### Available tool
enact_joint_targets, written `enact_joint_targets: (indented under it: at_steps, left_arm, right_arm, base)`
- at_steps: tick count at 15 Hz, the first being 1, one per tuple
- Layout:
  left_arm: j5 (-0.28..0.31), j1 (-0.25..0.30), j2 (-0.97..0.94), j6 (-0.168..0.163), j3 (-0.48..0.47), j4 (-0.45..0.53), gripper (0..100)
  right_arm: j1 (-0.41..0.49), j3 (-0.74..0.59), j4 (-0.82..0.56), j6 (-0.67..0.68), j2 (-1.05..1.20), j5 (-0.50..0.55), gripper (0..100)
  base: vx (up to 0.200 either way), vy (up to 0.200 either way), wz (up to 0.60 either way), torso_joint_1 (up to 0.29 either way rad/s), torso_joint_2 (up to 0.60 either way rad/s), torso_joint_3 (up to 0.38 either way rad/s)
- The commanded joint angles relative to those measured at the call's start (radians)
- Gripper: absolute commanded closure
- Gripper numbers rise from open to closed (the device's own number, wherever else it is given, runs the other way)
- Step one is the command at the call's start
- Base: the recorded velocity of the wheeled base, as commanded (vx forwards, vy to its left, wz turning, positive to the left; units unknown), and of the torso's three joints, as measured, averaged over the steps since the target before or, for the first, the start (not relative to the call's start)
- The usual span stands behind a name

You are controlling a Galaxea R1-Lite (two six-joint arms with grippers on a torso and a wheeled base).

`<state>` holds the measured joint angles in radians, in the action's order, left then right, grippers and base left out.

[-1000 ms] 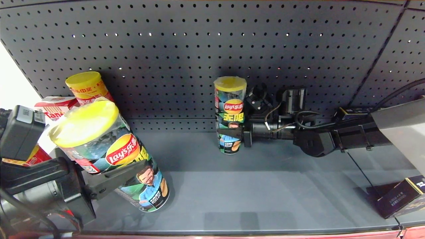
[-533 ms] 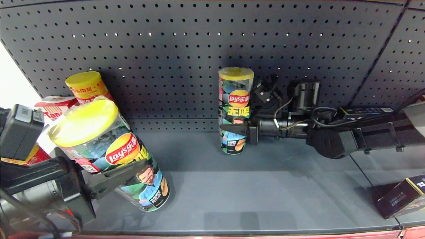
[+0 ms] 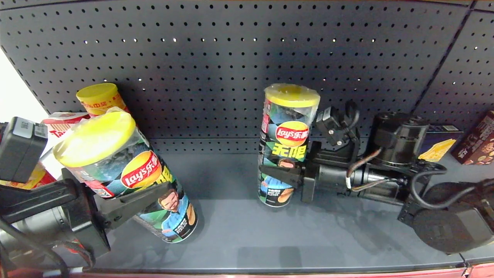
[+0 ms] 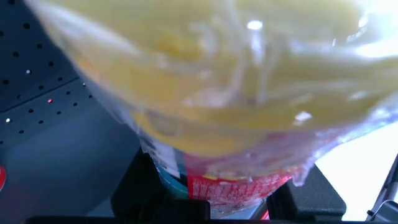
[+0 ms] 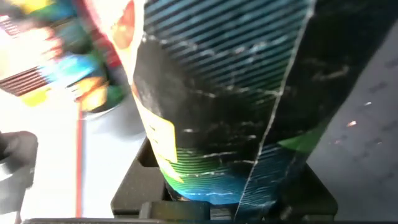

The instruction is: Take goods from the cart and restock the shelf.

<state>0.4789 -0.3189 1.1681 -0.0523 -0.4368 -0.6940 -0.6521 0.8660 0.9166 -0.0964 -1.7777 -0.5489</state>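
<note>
Grey shelf (image 3: 308,235) being restocked with snack cans.
The right end effector (image 3: 281,174) is clamped round an upright can (image 3: 288,135) mid-shelf. The left end effector (image 3: 129,193) grips a tilted can (image 3: 115,154) near the front edge. Released at that lean, the tilted can would likely topple and roll off.

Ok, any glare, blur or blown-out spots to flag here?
Head view: blown-out white at the left edge, light pinpricks through the pegboard holes, shadows on the shelf. Left wrist view: the left chip can sits so close its yellow lid is out of focus, with glare spots on its wrap. Right wrist view: the right chip can reads clearly, background beside it smeared.
</note>
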Motion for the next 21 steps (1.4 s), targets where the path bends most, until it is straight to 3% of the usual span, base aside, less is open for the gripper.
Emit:
enact_joint_targets:
  at_steps: [1, 7, 19, 20, 21]
  left_arm:
    - [0.0, 0.0, 0.001, 0.0, -0.008, 0.001, 100]
    - [-0.017, -0.003, 0.002, 0.0, -0.01, -0.001, 100]
    - [-0.017, -0.003, 0.002, 0.0, -0.003, -0.001, 100]
    - [-0.017, -0.003, 0.002, 0.0, -0.002, -0.001, 100]
    - [-0.017, -0.003, 0.002, 0.0, 0.0, -0.001, 100]
  right_arm:
    - [-0.049, -0.114, 0.05, 0.001, 0.083, 0.018, 100]
    - [-0.067, -0.26, 0.179, -0.003, 0.043, 0.034, 100]
    - [-0.078, -0.282, 0.245, -0.017, -0.052, 0.035, 100]
    - [-0.081, -0.282, 0.248, -0.019, -0.055, 0.035, 0]
    - [-0.084, -0.283, 0.248, -0.019, -0.054, 0.04, 0]
  base:
    - [0.0, 0.0, 0.0, 0.0, 0.0, 0.0]
    - [0.0, 0.0, 0.0, 0.0, 0.0, 0.0]
    - [0.0, 0.0, 0.0, 0.0, 0.0, 0.0]
    - [0.0, 0.0, 0.0, 0.0, 0.0, 0.0]
    - [0.0, 0.0, 0.0, 0.0, 0.0, 0.0]
